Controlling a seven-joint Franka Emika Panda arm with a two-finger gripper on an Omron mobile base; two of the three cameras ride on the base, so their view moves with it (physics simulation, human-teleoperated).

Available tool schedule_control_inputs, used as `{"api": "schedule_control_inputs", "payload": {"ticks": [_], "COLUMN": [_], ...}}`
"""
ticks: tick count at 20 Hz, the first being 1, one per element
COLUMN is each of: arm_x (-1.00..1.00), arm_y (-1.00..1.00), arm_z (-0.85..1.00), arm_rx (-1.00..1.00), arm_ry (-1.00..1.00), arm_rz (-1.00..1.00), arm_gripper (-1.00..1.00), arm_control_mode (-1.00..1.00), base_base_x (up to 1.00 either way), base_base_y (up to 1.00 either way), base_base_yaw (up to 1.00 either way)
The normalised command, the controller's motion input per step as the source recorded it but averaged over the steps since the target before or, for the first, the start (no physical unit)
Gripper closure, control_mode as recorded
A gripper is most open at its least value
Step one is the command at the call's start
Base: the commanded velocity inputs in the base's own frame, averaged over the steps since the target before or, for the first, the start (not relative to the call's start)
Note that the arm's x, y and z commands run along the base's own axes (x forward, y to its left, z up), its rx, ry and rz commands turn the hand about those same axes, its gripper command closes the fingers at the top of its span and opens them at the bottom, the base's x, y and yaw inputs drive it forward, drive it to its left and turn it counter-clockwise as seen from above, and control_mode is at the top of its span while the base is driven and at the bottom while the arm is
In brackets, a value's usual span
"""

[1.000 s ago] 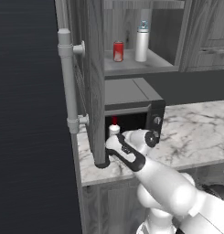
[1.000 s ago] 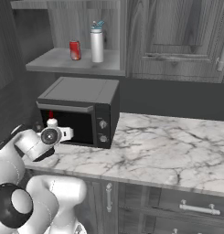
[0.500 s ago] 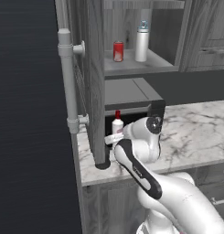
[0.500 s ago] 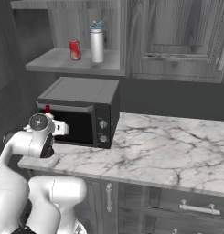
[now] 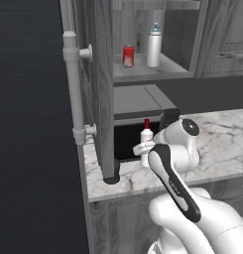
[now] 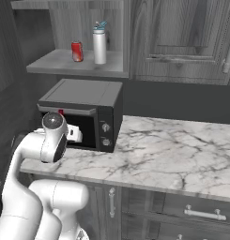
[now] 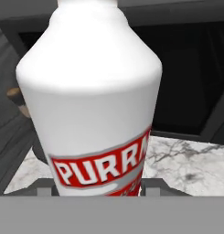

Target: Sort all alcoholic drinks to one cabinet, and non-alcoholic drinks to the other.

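White bottle (image 7: 90, 91) seemingly between fingers

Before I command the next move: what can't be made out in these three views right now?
- White bottle: hand view cuts off its cap and base; full label unreadable.
- Gripper: left base view, the arm and bottle cover most of it; contact unclear.
- White bottle in right base view: the arm hides all but a sliver.
- Red can and white bottle on the shelf: labels too small.
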Motion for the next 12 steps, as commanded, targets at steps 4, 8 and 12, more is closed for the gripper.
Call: {"api": "schedule_control_inputs", "payload": {"ticks": [4, 8, 12], "arm_x": [-0.37, -0.35, -0.4], "arm_y": [-0.33, -0.2, -0.21], "arm_z": [0.29, 0.39, 0.44], "arm_rx": [0.0, 0.0, -0.01], "arm_ry": [0.02, 0.0, 0.0], "arm_rz": [-0.02, -0.01, -0.02], "arm_gripper": [1.0, 1.0, 1.0], "arm_control_mode": [-1.0, -1.0, -1.0], "base_base_x": [0.0, 0.0, 0.0], "base_base_y": [0.0, 0.0, 0.0], "base_base_yaw": [0.0, 0.0, 0.0]}}
